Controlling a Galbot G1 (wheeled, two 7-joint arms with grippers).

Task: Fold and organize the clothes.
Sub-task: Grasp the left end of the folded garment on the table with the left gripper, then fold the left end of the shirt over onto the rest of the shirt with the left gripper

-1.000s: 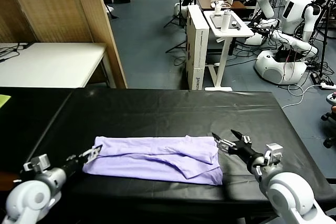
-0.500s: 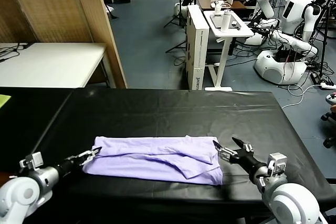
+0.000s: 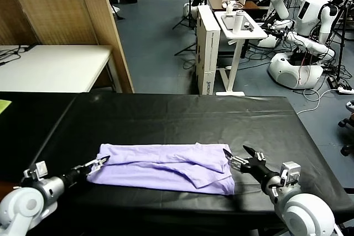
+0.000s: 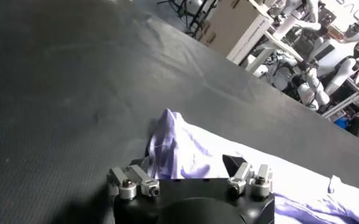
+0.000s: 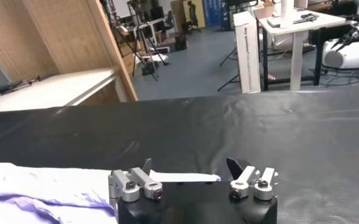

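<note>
With jaws spread open, the left gripper [image 3: 100, 161] is now at one end and the right gripper [image 3: 237, 155] well above the other end of the folded lavender thin-fabric T-shirt [image 3: 166, 167] on the black tabletop [image 3: 166, 120], so a fresh grasp looks imminent.

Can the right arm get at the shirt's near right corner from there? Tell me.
Probably yes. The right pincer is open, well above the T-shirt edge, with only open air between them and nothing blocking.

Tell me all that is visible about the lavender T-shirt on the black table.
The T-shirt is light lavender, of thin, soft-looking fabric, folded into a long band lying flat across the black table, with creases and an overlapping flap. The left gripper is open at one end; the right gripper, open, is well above the opposite end.
</note>
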